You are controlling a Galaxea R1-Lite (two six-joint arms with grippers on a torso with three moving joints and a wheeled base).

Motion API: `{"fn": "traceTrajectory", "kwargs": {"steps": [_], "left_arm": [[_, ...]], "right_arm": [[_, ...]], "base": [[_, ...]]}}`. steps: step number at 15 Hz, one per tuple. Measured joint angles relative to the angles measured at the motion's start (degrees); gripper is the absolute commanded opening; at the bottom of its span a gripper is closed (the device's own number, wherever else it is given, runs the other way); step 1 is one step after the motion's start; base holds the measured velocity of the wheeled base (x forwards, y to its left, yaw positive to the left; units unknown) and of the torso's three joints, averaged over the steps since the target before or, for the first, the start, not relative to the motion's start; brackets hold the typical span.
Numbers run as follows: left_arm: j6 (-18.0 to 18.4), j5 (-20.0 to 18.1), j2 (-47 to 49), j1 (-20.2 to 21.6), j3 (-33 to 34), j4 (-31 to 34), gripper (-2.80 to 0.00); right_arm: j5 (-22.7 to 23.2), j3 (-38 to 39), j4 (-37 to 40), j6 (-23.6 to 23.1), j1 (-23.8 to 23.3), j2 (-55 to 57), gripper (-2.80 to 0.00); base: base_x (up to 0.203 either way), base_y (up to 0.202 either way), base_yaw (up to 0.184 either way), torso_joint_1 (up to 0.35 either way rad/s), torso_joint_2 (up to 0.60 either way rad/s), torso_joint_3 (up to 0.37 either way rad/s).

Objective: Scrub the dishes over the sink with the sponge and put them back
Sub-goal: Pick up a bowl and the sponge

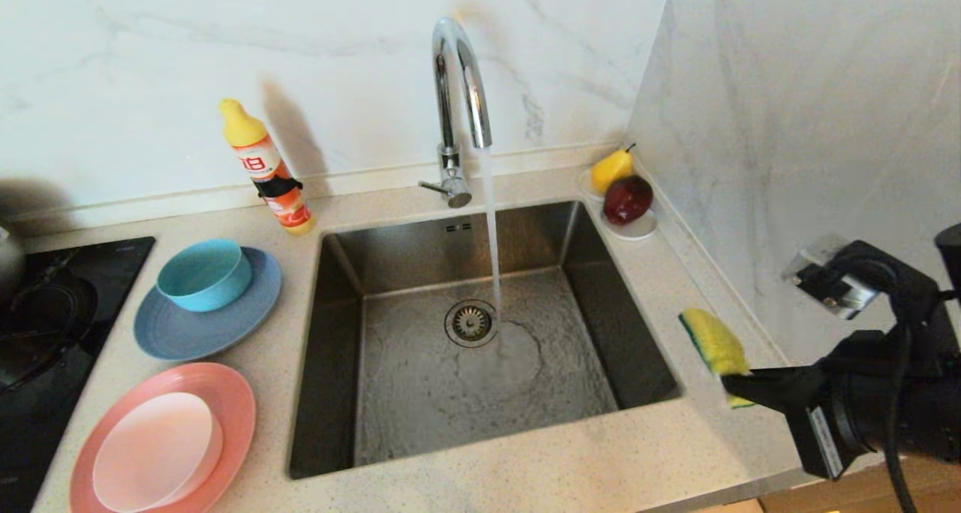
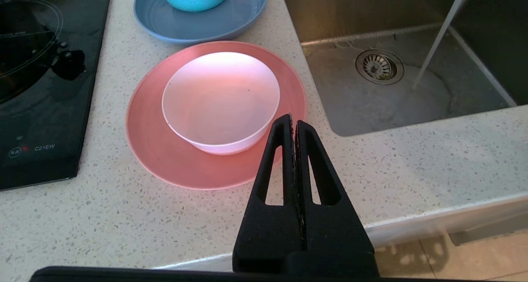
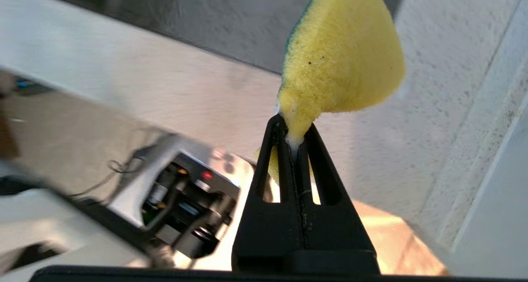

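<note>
The right end effector [image 1: 739,384] hangs above the desk [image 1: 570,460] at the sink's right rim, its two fingers pressed together on the narrow tail of the sponge [image 1: 715,342]. In the right wrist view the sponge [image 3: 342,63] fans out beyond the fingertips [image 3: 307,137], yellow face toward the camera, with a thin green edge along one side. It is held clear of the desk surface.

The sink [image 1: 623,325] lies just to the left of this end effector. Water runs from the tap [image 1: 458,85] down onto the basin floor beside the drain [image 1: 471,322]. Behind the end effector, at the far corner of the desk, a saucer [image 1: 638,231] carries a pear [image 1: 610,169] and a dark red fruit [image 1: 628,199].

The dishes are well apart from the right end effector, across the sink on its far side. The teal bowl [image 1: 204,274] sits on the blue plate [image 1: 188,331], and nearer the desk's front edge the pale bowl [image 1: 158,449] sits on the pink plate [image 1: 233,408]. A soap bottle [image 1: 266,169] stands behind them by the wall, and a black hob [image 1: 45,325] lies beyond the plates.

The left end effector [image 2: 293,123] is parked with its fingers pressed together and nothing between them. It is just beside the front of the pink plate [image 2: 165,158] and the pale bowl [image 2: 220,96], over the desk [image 2: 123,220].
</note>
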Motion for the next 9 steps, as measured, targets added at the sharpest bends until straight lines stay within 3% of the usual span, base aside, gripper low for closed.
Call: {"fn": "traceTrajectory", "kwargs": {"steps": [5,9], "left_arm": [[0.0,0.0,0.0,0.0,0.0,0.0,-2.80],[0.0,0.0,0.0,0.0,0.0,0.0,-2.80]], "right_arm": [[-7.3,-3.5,1.8,2.1,10.3,-4.3,-2.80],[-9.4,-6.8,5.8,2.1,13.1,-4.5,-2.80]], "base": [[0.000,0.000,0.000,0.000,0.00,0.000],[0.000,0.000,0.000,0.000,0.00,0.000]]}}
